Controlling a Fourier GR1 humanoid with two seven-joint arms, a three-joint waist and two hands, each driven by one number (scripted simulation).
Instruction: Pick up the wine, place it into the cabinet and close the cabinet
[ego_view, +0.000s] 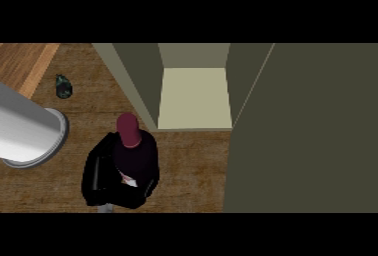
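One hand is seen nearest, the left hand (100, 175), low centre-left over the wooden counter (184, 170); its fingers are curled round the wine bottle (131, 131), w/ the dark body mostly hidden and the maroon cap pointing toward the cabinet; whether the bottle is lifted off the counter can't be told. A grey cylinder (26, 135) is seen at the left edge, prob. a fixed object; no right hand is shown. Just beyond the cap, the open cabinet (193, 97) is seen w/ a pale bare shelf; its door (310, 130) is swung out at the right. The step is judged to be carry-and-insert: the bottle should be moved right and fwd, clear of the cabinet's left wall, then set well inside so the door can be shut. A small dark-green object (63, 86) lies far left, well apart.
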